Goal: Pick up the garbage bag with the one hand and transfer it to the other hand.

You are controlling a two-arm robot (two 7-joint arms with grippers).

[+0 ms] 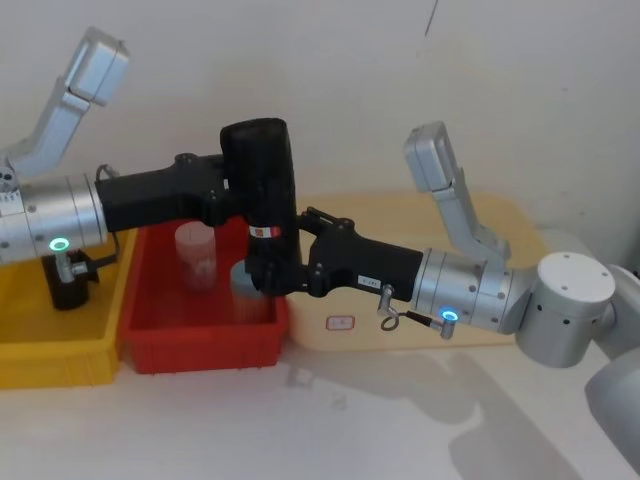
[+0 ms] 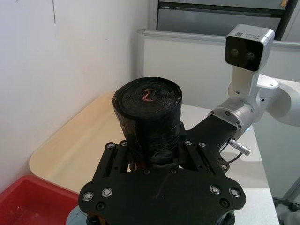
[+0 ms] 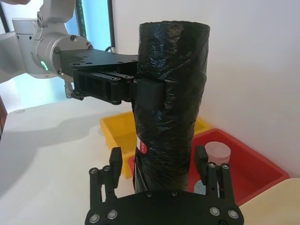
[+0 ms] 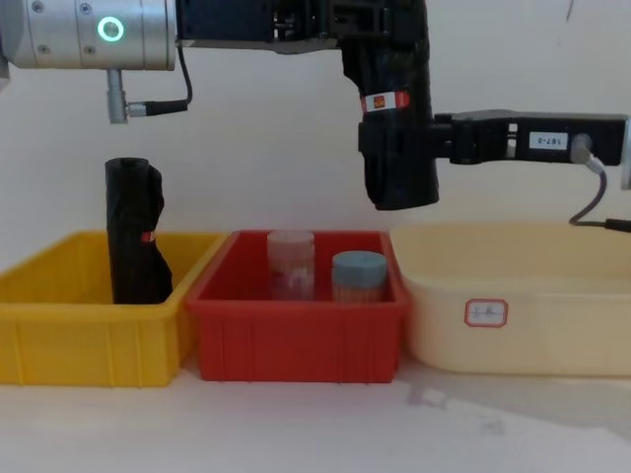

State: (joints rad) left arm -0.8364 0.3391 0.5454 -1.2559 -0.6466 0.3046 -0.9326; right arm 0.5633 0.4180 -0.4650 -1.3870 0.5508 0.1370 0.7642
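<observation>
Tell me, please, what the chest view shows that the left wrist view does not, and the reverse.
Chest, not left wrist: the yellow bin, the slim roll standing in it, the label band on the bag, and the sticker on the cream tub.
Left wrist, not chest: the bag's top end with a red mark, and the right arm's camera.
Both: the bag, held upright by the left pincer while the open right pincer straddles it lower down, plus the red bin and the tub.
</observation>
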